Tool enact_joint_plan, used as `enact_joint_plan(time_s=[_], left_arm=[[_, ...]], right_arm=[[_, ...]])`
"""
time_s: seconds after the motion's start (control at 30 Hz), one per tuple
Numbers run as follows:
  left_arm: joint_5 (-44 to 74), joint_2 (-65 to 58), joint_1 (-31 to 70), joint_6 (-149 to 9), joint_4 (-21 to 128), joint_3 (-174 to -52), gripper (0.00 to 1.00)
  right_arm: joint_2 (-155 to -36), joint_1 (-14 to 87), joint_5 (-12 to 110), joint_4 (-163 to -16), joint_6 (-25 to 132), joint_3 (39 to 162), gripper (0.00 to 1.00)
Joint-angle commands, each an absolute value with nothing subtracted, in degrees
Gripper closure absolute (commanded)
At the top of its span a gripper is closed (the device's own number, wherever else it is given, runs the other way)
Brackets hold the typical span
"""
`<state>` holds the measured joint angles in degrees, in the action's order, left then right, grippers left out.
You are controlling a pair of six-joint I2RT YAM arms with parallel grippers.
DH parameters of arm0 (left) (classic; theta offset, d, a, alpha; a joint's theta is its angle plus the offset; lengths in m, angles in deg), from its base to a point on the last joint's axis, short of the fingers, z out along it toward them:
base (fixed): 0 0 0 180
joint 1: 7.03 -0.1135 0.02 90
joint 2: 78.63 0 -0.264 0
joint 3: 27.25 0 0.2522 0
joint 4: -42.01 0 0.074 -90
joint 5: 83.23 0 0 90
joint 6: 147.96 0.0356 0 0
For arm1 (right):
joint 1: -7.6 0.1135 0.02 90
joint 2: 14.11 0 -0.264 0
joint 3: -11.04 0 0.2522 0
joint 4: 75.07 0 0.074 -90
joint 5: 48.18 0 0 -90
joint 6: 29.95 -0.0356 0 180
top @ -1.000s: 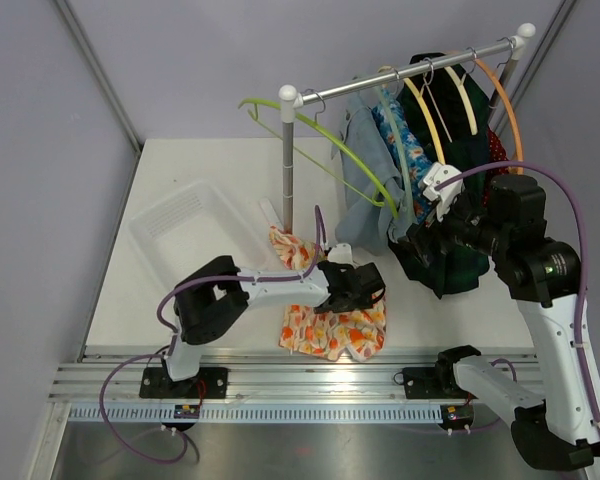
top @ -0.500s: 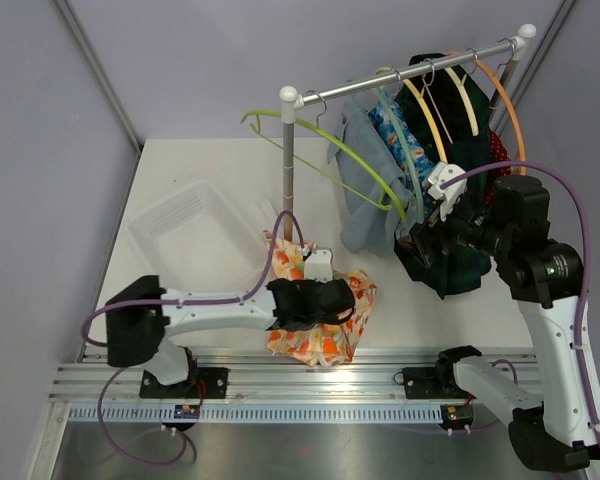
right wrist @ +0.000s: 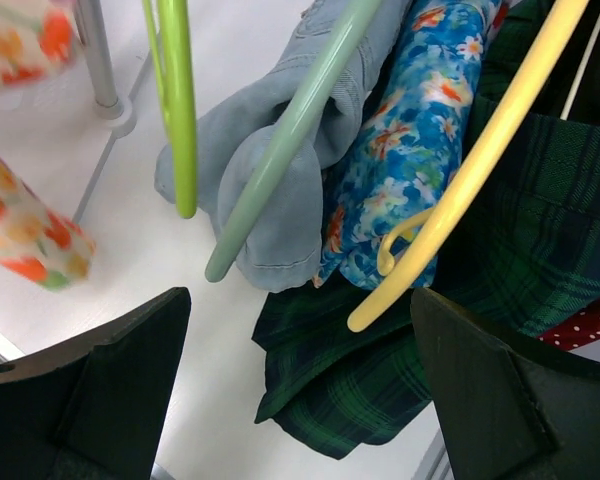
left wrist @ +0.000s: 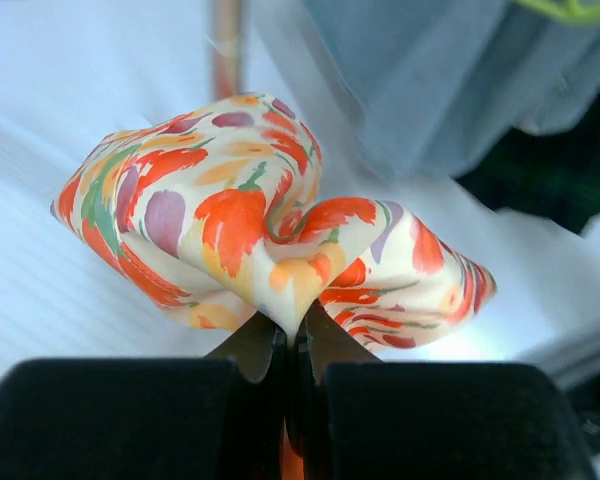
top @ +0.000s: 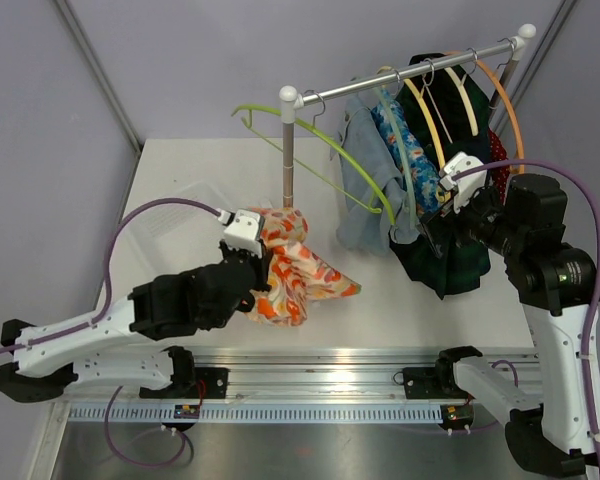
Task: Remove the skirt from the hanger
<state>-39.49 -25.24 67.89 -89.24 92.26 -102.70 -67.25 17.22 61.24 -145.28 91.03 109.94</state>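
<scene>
Skirt (top: 298, 268): floral orange and cream cloth, bunched in the left gripper (top: 252, 262) over the table's near left part, between the clear bin (top: 175, 215) and the rack post (top: 287, 170); it is off every hanger.
Table (top: 180, 160): white; it carries the rack and the bin.
Rack rail (top: 410, 70): crowded toward the right end; a grey denim garment (top: 365, 195), a blue floral garment (top: 405, 140) and a dark green plaid garment (top: 450, 265) hang close together.
Lime-green hanger (top: 325, 145): hooked at the post end of the rail, carrying nothing, tilted down to the right.
Skirt axis: from the gripper at left down to a pointed corner at lower right.
Left gripper fingers: clamped together on a fold of the skirt (left wrist: 270, 230).
Right gripper (right wrist: 300, 300): fingers spread wide and grasping nothing, beside the plaid garment, the yellow hanger (right wrist: 480, 150) and the pale green hanger (right wrist: 290, 130).
Hidden: the skirt's waistband is lost in folds; contact with the table cannot be told.
</scene>
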Motion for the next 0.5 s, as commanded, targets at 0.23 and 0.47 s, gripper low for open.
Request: enact_joint_plan(time_s=[0.23,0.47], left_arm=[[-44.04,-30.46,46.25,-58.31,87.77,-113.78,1.00],[-28.93,-28.53,29.22,-54.97,88.64,-108.87,1.00]], right_arm=[[-66.75,15.59,59.40,-143.94,89.84,109.52,0.01],[-67.02,15.33,59.92,-143.15,89.67,108.56,0.01]])
